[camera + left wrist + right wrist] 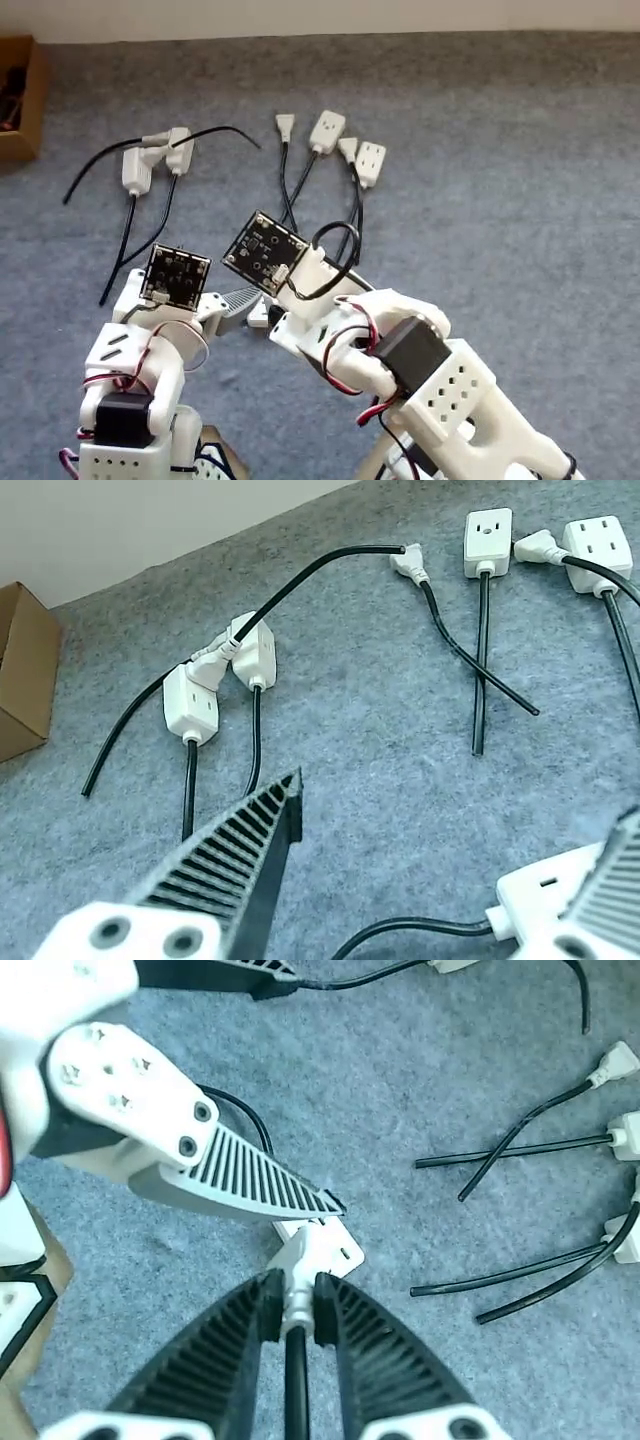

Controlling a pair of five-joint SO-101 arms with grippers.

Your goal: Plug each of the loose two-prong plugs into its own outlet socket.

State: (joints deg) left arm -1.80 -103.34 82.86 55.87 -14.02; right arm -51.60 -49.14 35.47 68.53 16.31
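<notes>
5 white outlet sockets lie on the grey felt table [500, 150], each a blocky moulded-plastic body on a short black cord. 2 paired sockets [190, 695] sit side by side near the cardboard box [20, 670], with white plug bodies crossed between them; how many plugs are there I cannot tell. 2 far sockets [327, 130] lie further right in the high view. A slim wedge-shaped loose plug [285, 125] lies beside one of them, and a second plug [347, 148] lies just beside the other. The 5th, the near socket [340, 1250], rests flat just in front of both arms.

The right hand [297, 1285] has its 2 ribbed fingers pinched tight on the gripped plug [298, 1305], a narrow white piece whose black cord runs back between the fingers. The plug's front end is right at the near socket; whether the prongs are in I cannot tell. The left hand [465, 800] is spread wide and holds nothing. The near socket lies outside its 2 ribbed fingers, just past the tip of 1 finger.
</notes>
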